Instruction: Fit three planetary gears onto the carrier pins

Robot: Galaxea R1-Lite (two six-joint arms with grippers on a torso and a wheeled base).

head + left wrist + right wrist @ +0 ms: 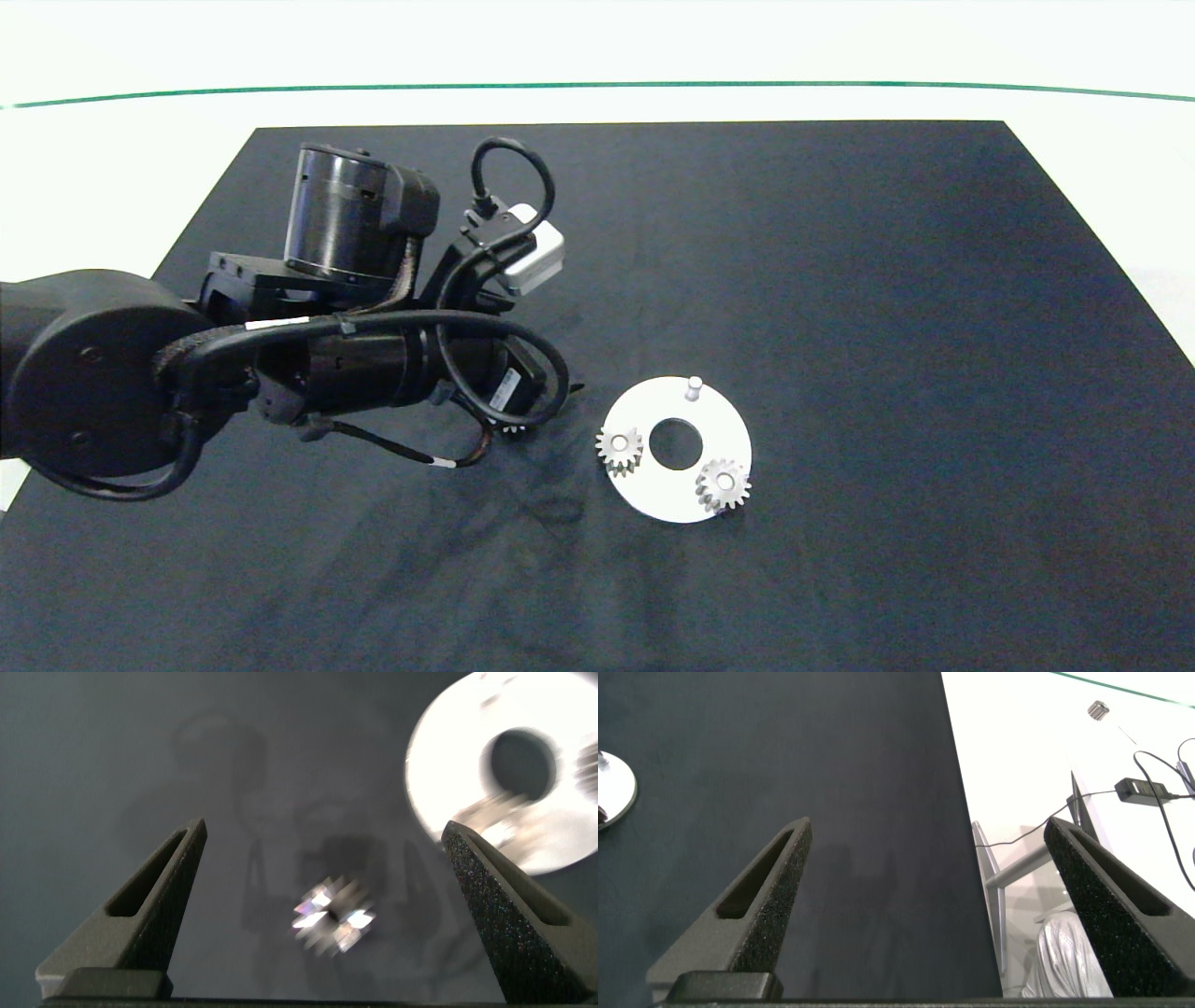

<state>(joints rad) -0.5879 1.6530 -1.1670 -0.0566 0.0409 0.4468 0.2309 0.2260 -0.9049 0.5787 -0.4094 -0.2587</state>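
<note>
- I see the white disc point(677, 485) on the black mat point(840, 280), w/ two gears on its pegs: one gear point(620, 450) on the side near the left arm, one point(724, 483) at the near edge.
- The far peg point(693, 387) is bare.
- Third gear point(333, 917) lies on the mat betw. my left gripper point(327, 891) fingers, blurry, just beside the disc.
- Left arm point(355, 359) reaches in low from the left, wrist bent down by the disc; fingers wide open, holding nothing.
- Right gripper point(924, 905) hangs over the mat edge, well apart from the disc; fingers wide open, holding nothing.
</note>
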